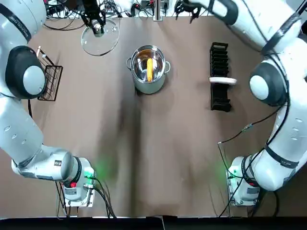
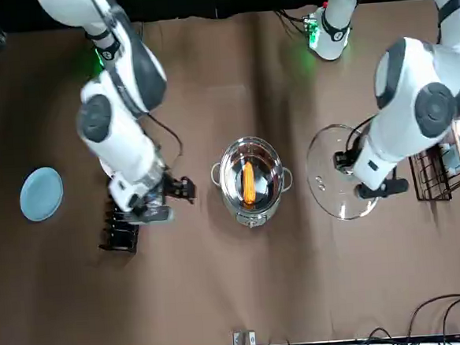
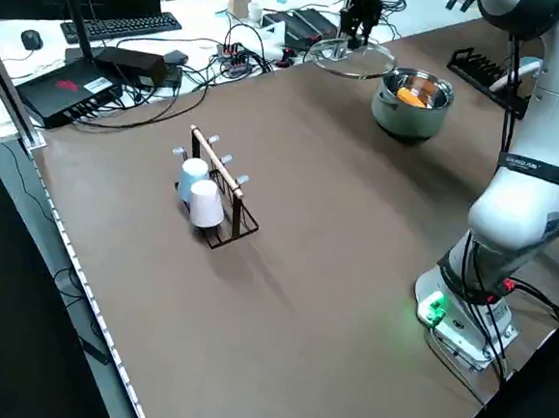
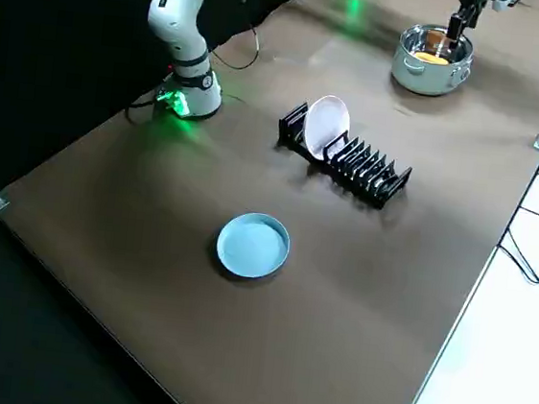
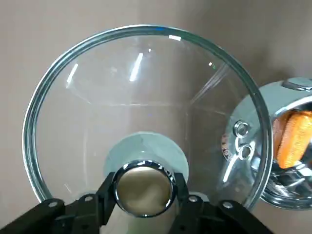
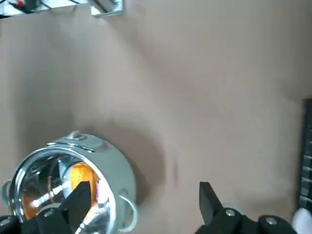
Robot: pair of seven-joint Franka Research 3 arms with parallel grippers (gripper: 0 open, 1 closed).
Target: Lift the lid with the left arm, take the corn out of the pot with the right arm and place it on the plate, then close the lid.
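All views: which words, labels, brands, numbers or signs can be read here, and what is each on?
None can be read in any view.
Band on the left arm: print too small to read.
Red mark on the black box: blurred.
Lid, pot, blue plate: no lettering seen.

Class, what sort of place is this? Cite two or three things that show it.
Probably a robotics lab staging a kitchen chore: the left gripper holds a glass lid beside the pot of corn, the right gripper hovers near it, and a keyboard and cables crowd the neighbouring desk.
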